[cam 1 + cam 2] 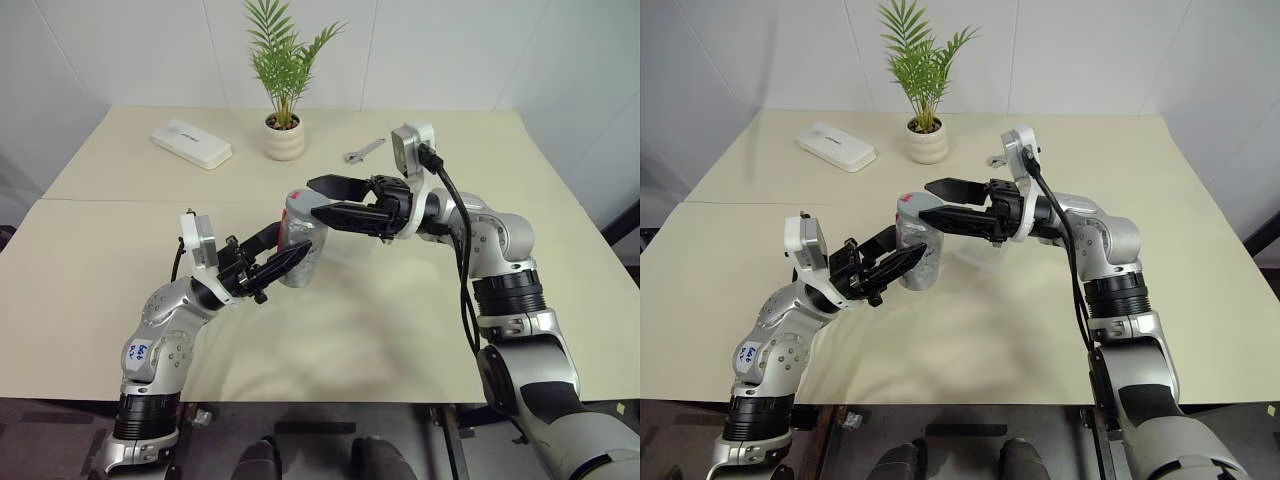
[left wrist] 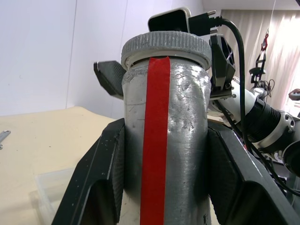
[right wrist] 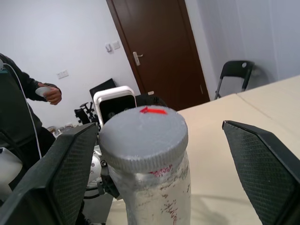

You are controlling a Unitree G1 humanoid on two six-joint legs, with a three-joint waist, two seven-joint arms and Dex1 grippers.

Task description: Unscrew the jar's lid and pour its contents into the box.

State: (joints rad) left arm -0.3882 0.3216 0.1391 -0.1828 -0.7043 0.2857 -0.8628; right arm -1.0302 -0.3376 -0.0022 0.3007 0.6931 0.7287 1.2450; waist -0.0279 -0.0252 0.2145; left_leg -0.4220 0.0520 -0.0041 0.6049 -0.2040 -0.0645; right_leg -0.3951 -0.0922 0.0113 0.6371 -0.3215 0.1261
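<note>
Silvery jar: rigid, light, slick; my left tool clamped its body.
Ribbed lid: best hold; my right tool stood apart around it.

Both arms are silver-grey metal with black ribbed joint bands. Each black-fingered gripper, the left gripper and the right gripper, carries a white camera block. A thick black cable runs along the right arm, and the left arm has a small blue-scribbled sticker, perhaps handwritten.

left pincer grips jar | right pincer open at lid
</note>
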